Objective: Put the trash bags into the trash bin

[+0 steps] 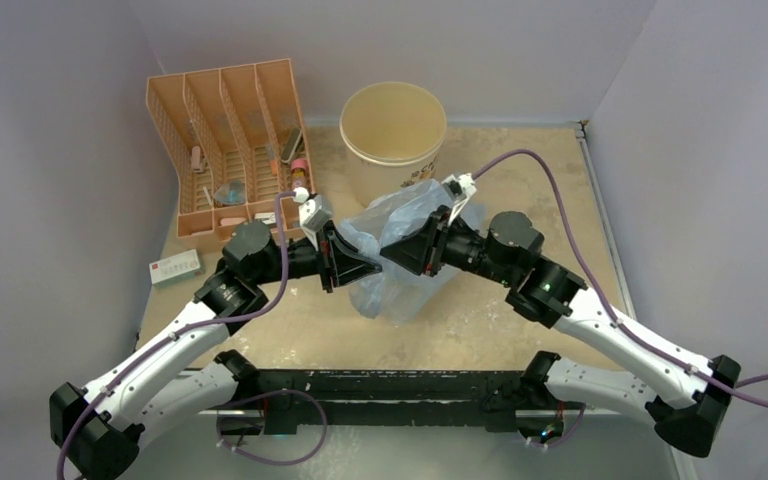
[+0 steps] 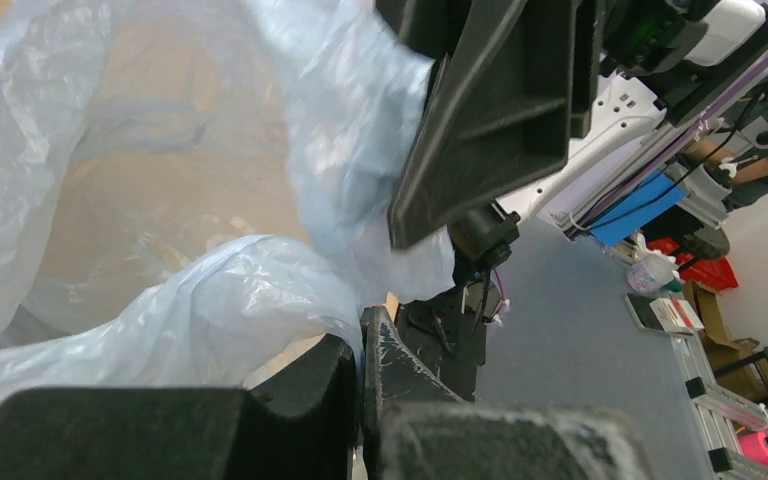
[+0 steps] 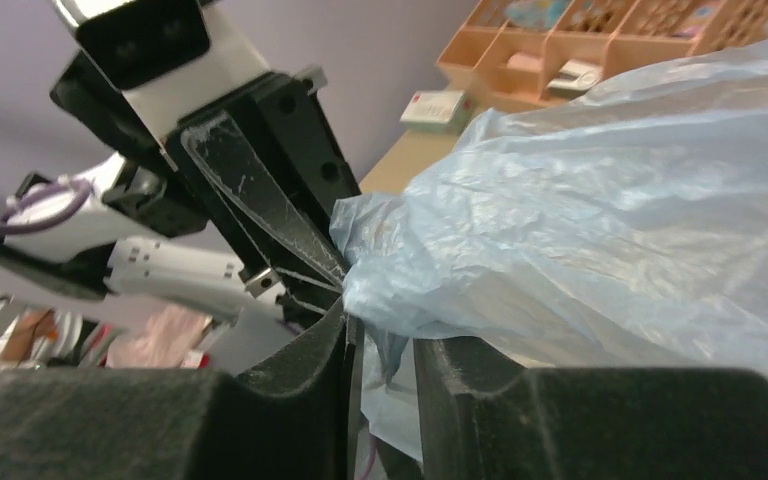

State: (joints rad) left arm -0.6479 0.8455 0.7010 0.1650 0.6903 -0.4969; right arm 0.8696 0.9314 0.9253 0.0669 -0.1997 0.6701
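The trash bag (image 1: 415, 285), thin crinkly light-blue plastic, hangs bunched between my two grippers at mid-table, just in front of the trash bin (image 1: 393, 128), a round cream bucket standing upright with its mouth open. My left gripper (image 1: 360, 268) is shut on a fold of the bag's edge; the left wrist view shows its jaws (image 2: 360, 340) pressed together on the film (image 2: 200, 310). My right gripper (image 1: 392, 250) faces it from the right. Its jaws (image 3: 380, 335) stand a narrow gap apart with bag film (image 3: 600, 220) loose in between.
An orange slotted organizer rack (image 1: 230, 140) with small items stands at the back left, beside the bucket. A small white box (image 1: 175, 267) lies left of my left arm. Grey walls enclose the table. A black bar (image 1: 390, 392) runs along the near edge.
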